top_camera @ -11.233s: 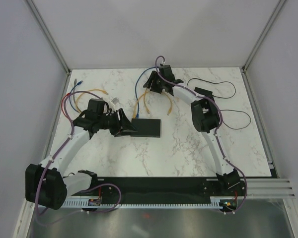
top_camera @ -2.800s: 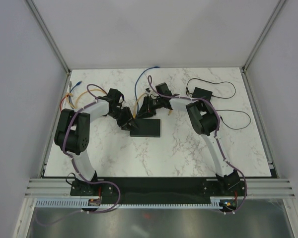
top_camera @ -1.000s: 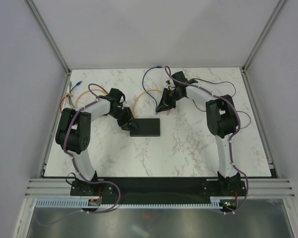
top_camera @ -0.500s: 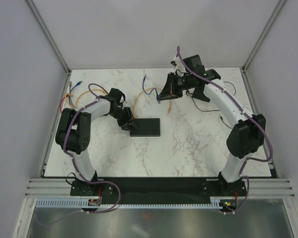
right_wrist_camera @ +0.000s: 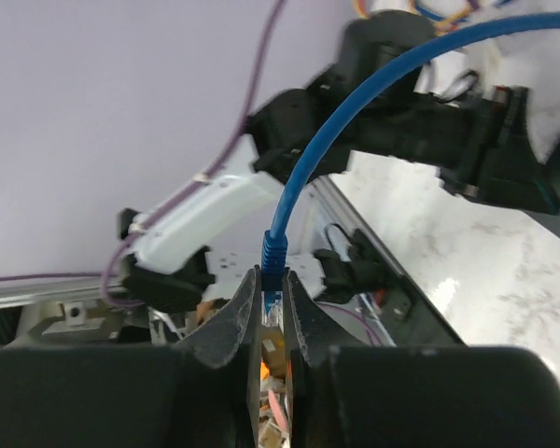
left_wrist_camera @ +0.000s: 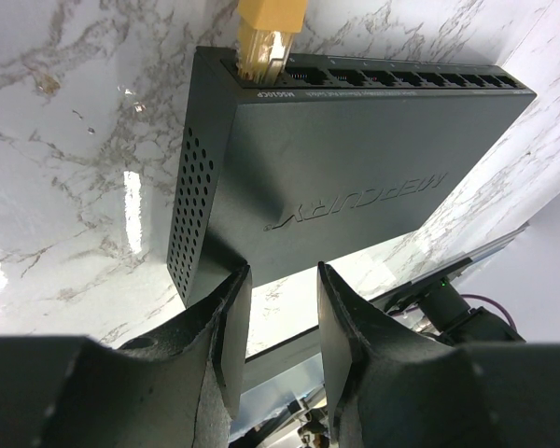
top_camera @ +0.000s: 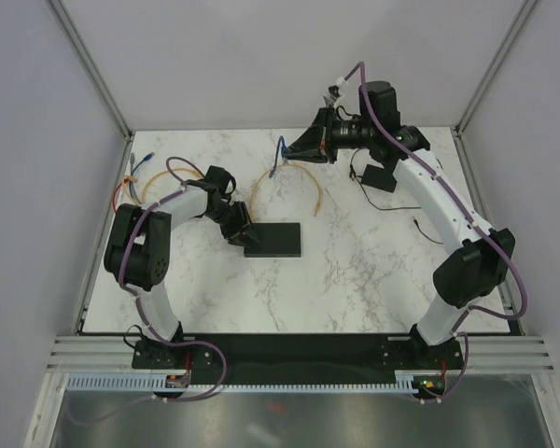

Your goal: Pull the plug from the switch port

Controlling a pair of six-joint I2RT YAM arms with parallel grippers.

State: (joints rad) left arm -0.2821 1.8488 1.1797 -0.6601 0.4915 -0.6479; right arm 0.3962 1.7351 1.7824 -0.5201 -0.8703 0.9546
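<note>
The black switch (top_camera: 278, 240) lies flat at the table's middle. In the left wrist view the switch (left_wrist_camera: 355, 177) shows its row of ports, with an orange plug (left_wrist_camera: 266, 37) seated in the end port. My left gripper (top_camera: 243, 233) (left_wrist_camera: 280, 280) stands only a little open, its fingertips at the switch's left short end and nothing between the pads. My right gripper (top_camera: 299, 149) (right_wrist_camera: 273, 280) is raised high at the back, shut on a blue plug (right_wrist_camera: 274, 257). The blue cable (top_camera: 278, 159) hangs from it, free of the switch.
An orange cable (top_camera: 289, 174) arcs behind the switch. A small black adapter block (top_camera: 381, 175) with a thin black cord sits at the back right. Several loose cables (top_camera: 140, 182) lie at the back left by the wall frame.
My right arm has swung up and back to the right, carrying the blue plug away from the switch. The left gripper has moved down to the switch, which has stayed put.
</note>
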